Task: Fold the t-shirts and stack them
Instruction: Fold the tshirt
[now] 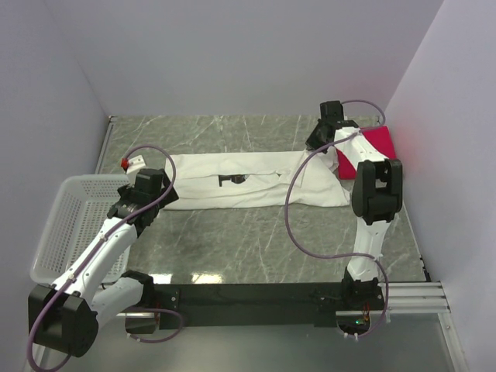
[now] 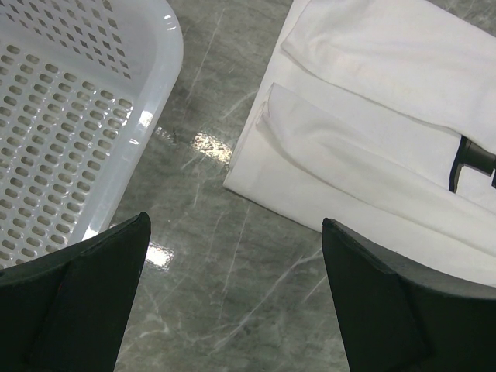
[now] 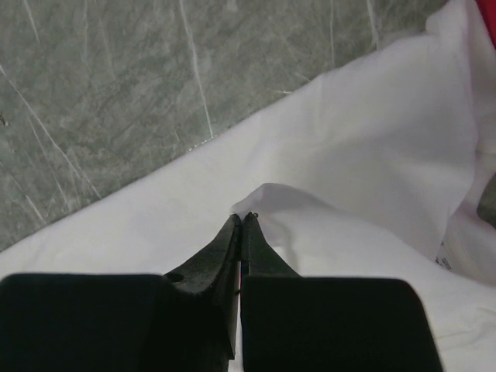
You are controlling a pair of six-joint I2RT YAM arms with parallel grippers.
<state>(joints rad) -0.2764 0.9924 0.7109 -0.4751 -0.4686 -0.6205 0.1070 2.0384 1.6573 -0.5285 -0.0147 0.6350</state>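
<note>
The white t-shirt (image 1: 248, 182) lies folded lengthwise as a long strip across the middle of the table, its small black print facing up. At the far right its end overlaps the red t-shirt (image 1: 376, 147), which is folded square. My right gripper (image 1: 317, 145) is over that right end. In the right wrist view it (image 3: 243, 217) is shut on a small raised peak of the white t-shirt (image 3: 372, 155), and a sliver of red t-shirt (image 3: 490, 19) shows at the edge. My left gripper (image 1: 155, 200) hovers open over bare table beside the shirt's left end (image 2: 372, 139), with nothing between its fingers (image 2: 235, 222).
A white mesh basket (image 1: 70, 225) stands at the left edge of the table, close to my left gripper, and shows in the left wrist view (image 2: 77, 116). Walls close in the table at the left, back and right.
</note>
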